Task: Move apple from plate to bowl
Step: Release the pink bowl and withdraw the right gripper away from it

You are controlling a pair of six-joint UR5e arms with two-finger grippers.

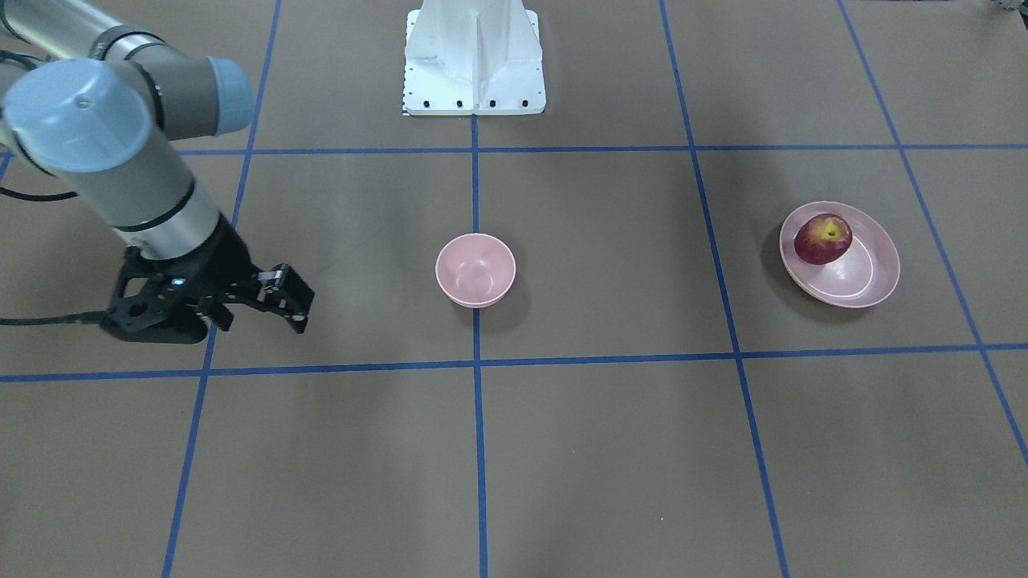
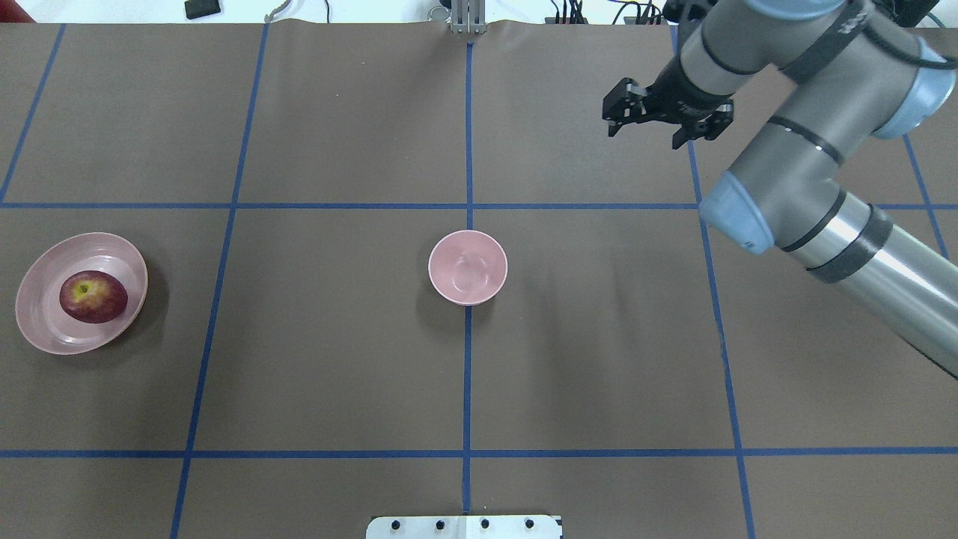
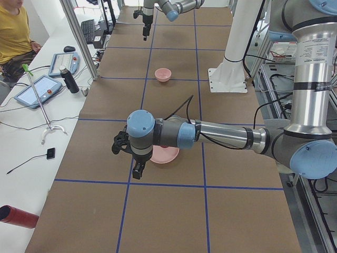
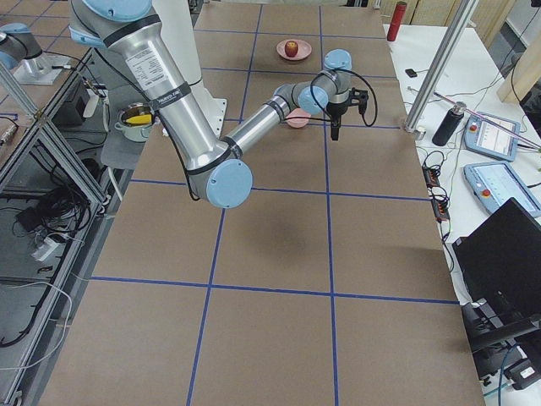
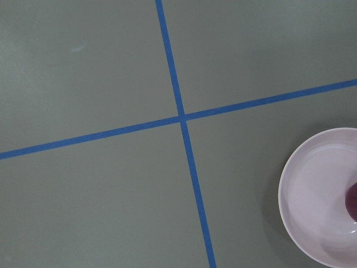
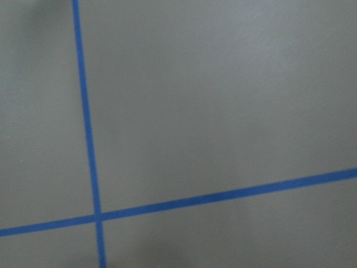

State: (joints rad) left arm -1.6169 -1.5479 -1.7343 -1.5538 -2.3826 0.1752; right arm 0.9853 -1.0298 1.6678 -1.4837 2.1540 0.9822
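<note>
The round dark-red apple (image 2: 93, 297) lies on the wide, shallow pale-pink plate (image 2: 41, 329), well apart from the small deep pink bowl (image 2: 468, 290). The right gripper (image 2: 644, 137) is spread wide. Whether the left gripper (image 3: 137, 169), seemingly by the plate, is parted I cannot tell.

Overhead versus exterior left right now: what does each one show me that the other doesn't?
Only the overhead shows the apple, lying in the plate, and that the bowl is empty. Only the exterior left shows the left gripper, hanging beside the plate with its arm hiding part of the plate and the apple; whether it is open or shut cannot be told. Both show the plate, the bowl at mid-table, and the right gripper far from both dishes, seen open in the overhead.
</note>
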